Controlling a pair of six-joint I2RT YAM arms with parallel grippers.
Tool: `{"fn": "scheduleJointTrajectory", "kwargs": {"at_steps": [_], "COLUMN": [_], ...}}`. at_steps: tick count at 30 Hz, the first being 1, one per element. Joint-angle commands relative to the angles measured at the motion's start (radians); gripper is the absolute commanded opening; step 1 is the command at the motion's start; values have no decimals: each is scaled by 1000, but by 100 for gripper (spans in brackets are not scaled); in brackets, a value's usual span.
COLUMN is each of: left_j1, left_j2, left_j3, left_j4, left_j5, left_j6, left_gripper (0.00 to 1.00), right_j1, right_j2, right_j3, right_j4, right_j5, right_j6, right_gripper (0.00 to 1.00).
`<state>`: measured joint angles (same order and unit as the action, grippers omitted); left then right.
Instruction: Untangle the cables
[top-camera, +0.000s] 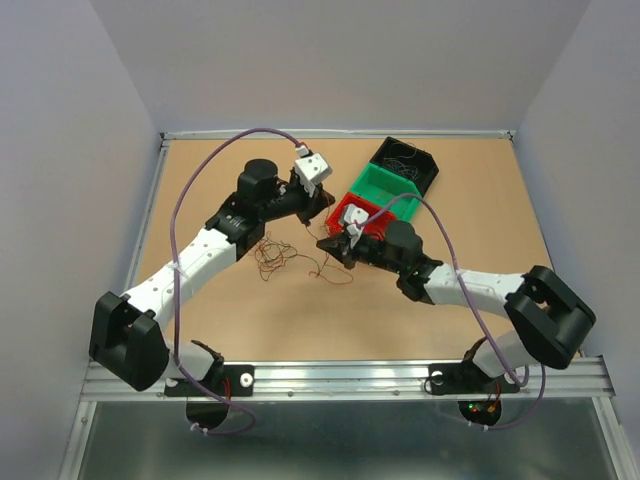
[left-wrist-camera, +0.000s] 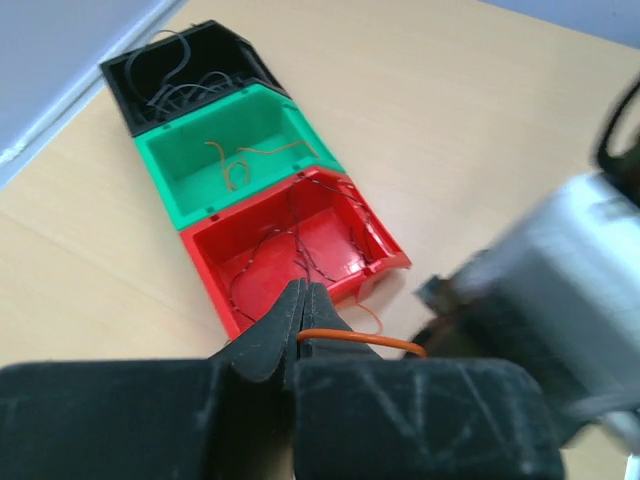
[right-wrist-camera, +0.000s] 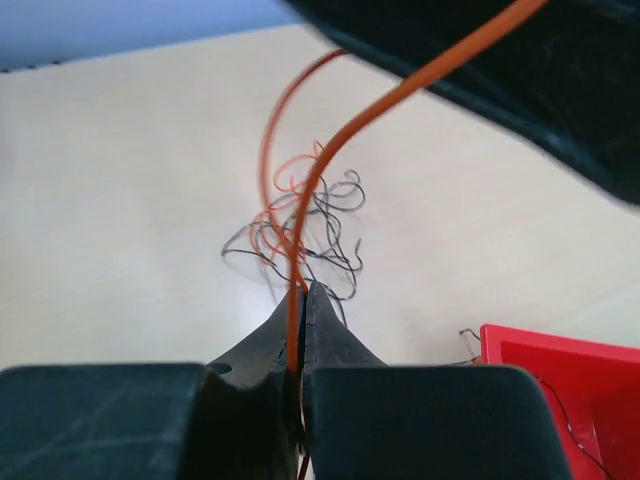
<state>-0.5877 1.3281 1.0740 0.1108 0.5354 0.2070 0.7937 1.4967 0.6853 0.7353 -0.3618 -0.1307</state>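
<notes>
An orange cable (left-wrist-camera: 362, 340) runs between my two grippers. My left gripper (left-wrist-camera: 302, 297) is shut on one end of it, above the near corner of the red bin (left-wrist-camera: 206, 270). My right gripper (right-wrist-camera: 305, 291) is shut on the same orange cable (right-wrist-camera: 322, 175), which rises from its jaws toward the left gripper overhead. On the table below lies a loose tangle of dark and orange cables (right-wrist-camera: 318, 232). From above, the left gripper (top-camera: 327, 215) and right gripper (top-camera: 330, 243) are close together beside the red bin, with the tangle of cables (top-camera: 275, 256) to their left.
Three bins stand in a row at the back right: red bin (top-camera: 366, 214), green bin (top-camera: 383, 188), black bin (top-camera: 408, 160). In the left wrist view, dark wires lie in the red bin, an orange one in the green bin (left-wrist-camera: 165, 160), and grey ones in the black bin (left-wrist-camera: 124, 80).
</notes>
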Motion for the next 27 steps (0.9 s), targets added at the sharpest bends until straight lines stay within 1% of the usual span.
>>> {"fn": "scheduleJointTrajectory", "kwargs": {"at_steps": [1,3,5,8,9,10,12,13,14,15,16,17,18,20,21,22,24,25,26,27], "left_j1": [87,141,172,204,206,209,209,210,210,213,216,226,229,244,252,256,269,270,272,273], "left_j2": [-4,40,75,154,192,212,255,260,266,267,269,266,264,257,244,235,203,189,178,149], "left_j3": [29,46,66,98,109,121,148,152,153,150,147,142,132,112,100,87,54,44,35,15], "left_j4": [86,81,73,44,33,18,-8,-11,-11,-8,-2,7,24,55,72,90,136,145,153,170], "left_j5": [4,56,95,147,176,190,212,212,213,206,204,205,219,235,247,282,322,336,348,363], "left_j6": [-57,-76,-87,-86,-80,-63,-61,-60,-54,-51,-54,-57,-57,-61,-66,-72,-74,-61,-54,-47], "left_gripper": [0,0,0,1,8,13,21,22,24,27,30,32,40,50,60,65,74,76,77,79], "right_j1": [7,7,6,6,7,6,7,7,6,6,4,2,-2,-14,-28,-36,-74,-91,-115,-167], "right_j2": [-137,-213,-260,-338,-366,-377,-404,-412,-418,-424,-423,-420,-408,-354,-330,-310,-245,-228,-210,-182], "right_j3": [-56,-79,-104,-101,-93,-83,-49,-37,-24,18,43,78,159,245,279,345,423,424,447,457], "right_j4": [41,41,42,42,42,42,41,36,27,-14,-45,-81,-184,-266,-299,-351,-413,-418,-418,-418], "right_j5": [-121,-160,-222,-259,-247,-200,-126,-74,52,117,242,297,344,444,455,461,459,445,395,370], "right_j6": [23,37,55,92,104,117,156,170,193,198,204,210,209,212,209,207,216,220,245,262], "right_gripper": [1,1,0,0,0,1,0,0,1,0,1,1,0,0,1,1,0,1,1,0]}}
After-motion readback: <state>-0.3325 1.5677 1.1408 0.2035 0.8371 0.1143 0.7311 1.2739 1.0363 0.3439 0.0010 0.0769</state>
